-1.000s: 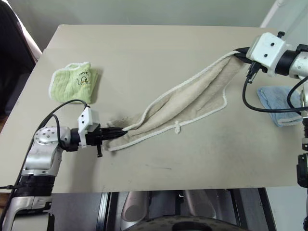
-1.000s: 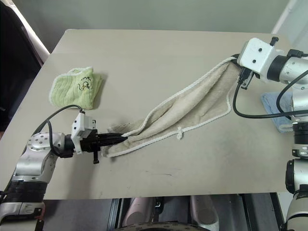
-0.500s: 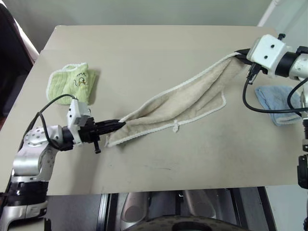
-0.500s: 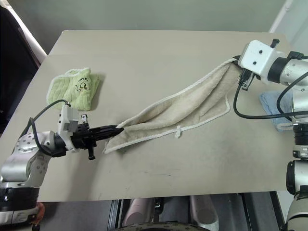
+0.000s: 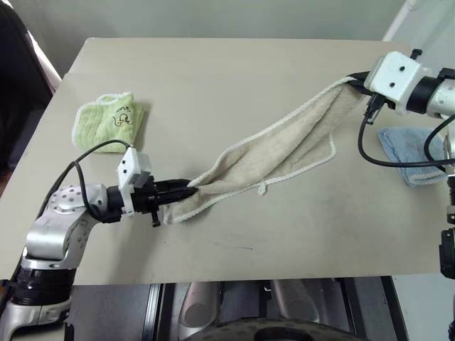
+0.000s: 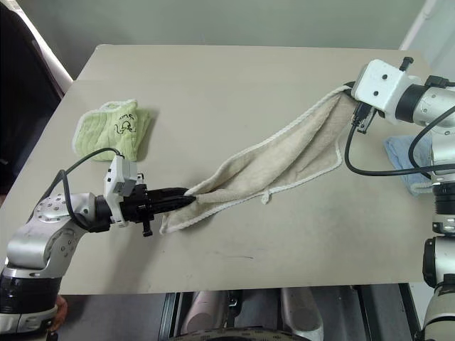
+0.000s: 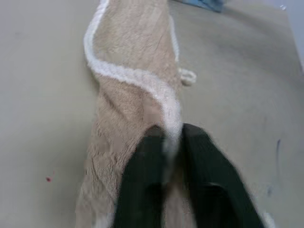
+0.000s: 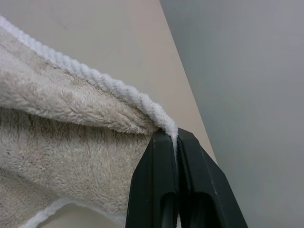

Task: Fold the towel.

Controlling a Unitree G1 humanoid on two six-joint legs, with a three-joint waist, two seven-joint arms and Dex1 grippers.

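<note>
The beige towel (image 5: pixel 284 149) with white corded edging stretches slantwise over the table between my two grippers, sagging onto the tabletop in its middle. Its small white loop (image 5: pixel 262 189) lies on the near edge. My left gripper (image 5: pixel 186 190) holds the towel's near-left end; in the left wrist view the white edging sits pinched between its black fingers (image 7: pixel 147 156). Raised at the far right, my right gripper (image 8: pixel 176 137) is shut on the opposite corner's cord.
A small light-green cloth (image 5: pixel 106 121) with a printed drawing lies at the table's left. A light-blue cloth (image 5: pixel 405 153) lies at the right edge under my right arm's cable. The tan table (image 5: pixel 213 71) has bare room in front and behind the towel.
My left hand has risen slightly and shifted a little right, carrying the towel's end with it. The right gripper and its corner have stayed put.
</note>
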